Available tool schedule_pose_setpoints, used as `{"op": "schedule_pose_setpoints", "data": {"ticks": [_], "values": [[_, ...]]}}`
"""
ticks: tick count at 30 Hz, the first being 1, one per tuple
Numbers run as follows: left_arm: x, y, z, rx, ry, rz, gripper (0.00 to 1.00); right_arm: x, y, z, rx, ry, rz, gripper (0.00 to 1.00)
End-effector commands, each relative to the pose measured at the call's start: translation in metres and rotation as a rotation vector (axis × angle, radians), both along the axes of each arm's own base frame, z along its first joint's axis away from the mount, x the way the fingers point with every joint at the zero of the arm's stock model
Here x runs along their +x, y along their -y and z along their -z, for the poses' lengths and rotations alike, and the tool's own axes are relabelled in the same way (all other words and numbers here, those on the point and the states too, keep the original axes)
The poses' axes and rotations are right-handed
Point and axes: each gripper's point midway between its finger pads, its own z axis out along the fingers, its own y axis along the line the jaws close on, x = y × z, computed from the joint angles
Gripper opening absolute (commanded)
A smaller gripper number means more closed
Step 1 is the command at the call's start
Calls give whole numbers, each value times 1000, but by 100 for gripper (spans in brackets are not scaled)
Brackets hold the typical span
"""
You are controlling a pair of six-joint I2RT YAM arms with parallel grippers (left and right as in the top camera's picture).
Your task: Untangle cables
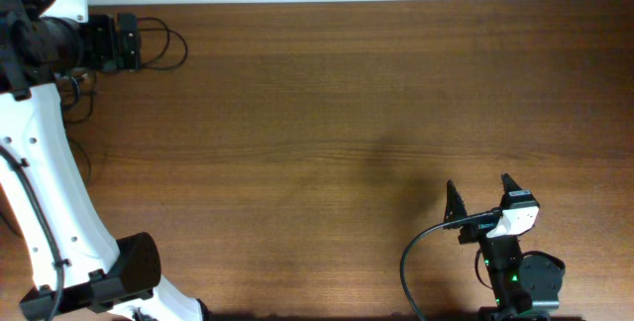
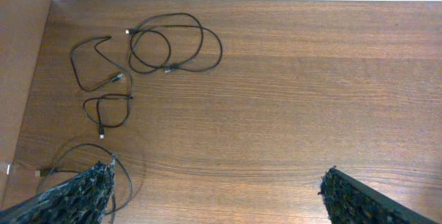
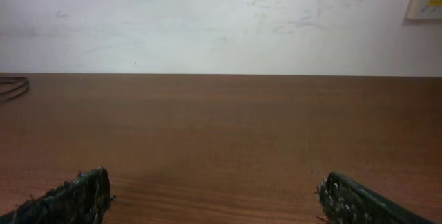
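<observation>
Where the cables (image 2: 168, 69) lie: we see them spread flat on the wooden table (image 2: 311, 99), ahead of the left gripper (image 2: 217, 198) and all off toward the finger that shows low at the left of its wrist view.
Double loop (image 2: 219, 48): it is the farthest cord ahead of the left fingers. It has two overlapping rings, with a small plug at its near edge.
Bent cord (image 2: 119, 77): it sits beside the double loop, farther out past the same finger, and makes an angular open shape.
Small loop (image 2: 101, 133): it is nearer to the fingers than the bent cord, and the two appear to meet at its top.
Nearest cord (image 2: 86, 145): it arcs right at the tip of that finger and passes behind it. We cannot tell whether they touch.
Left fingers: they are spread wide apart with bare wood between them, holding nothing.
Right gripper (image 1: 482, 194): its fingers are spread wide as well, with nothing between them. From its wrist we see only open table ahead, up to a pale wall (image 3: 207, 23).
Cord seen from the right wrist: a thin dark loop (image 3: 12, 88) lies far ahead and well out past the finger at the left of that view.
Overhead: the white left arm (image 1: 50, 162) reaches to the table's far corner, where thin black loops (image 1: 184, 52) show just beside its dark head. The right fingers are well apart from every cord.
Knots: we see crossings within the double loop. The other contacts are too fine to judge.
</observation>
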Motion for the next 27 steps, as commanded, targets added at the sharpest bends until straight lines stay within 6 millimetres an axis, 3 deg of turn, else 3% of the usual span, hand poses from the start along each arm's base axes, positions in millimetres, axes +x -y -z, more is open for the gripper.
{"op": "schedule_pose_setpoints", "data": {"ticks": [1, 11, 12, 16, 20, 22, 23, 24, 25, 27], "values": [[-1, 2, -4, -10, 14, -1, 99, 0, 1, 1, 6, 2, 5, 99], [-7, 0, 1, -18, -15, -9, 99, 0, 1, 1, 6, 2, 5, 99], [-22, -8, 12, -35, -81, -42, 99, 0, 1, 1, 6, 2, 5, 99], [-41, -9, 16, -50, -135, -59, 99, 0, 1, 1, 6, 2, 5, 99], [-82, 4, -31, -11, 4, -61, 99, 0, 1, 1, 6, 2, 5, 99], [-119, 18, -34, -7, 17, -54, 99, 0, 1, 1, 6, 2, 5, 99], [-142, 29, -17, -16, -16, -39, 99, 0, 1, 1, 6, 2, 5, 99], [-162, 27, 8, 51, 3, -58, 99, 0, 1, 1, 6, 2, 5, 99], [-164, 27, 20, 70, 46, -60, 99, 0, 1, 1, 6, 2, 5, 99], [-163, 28, 74, 106, 201, -60, 99, 0, 1, 1, 6, 2, 5, 99]]}}
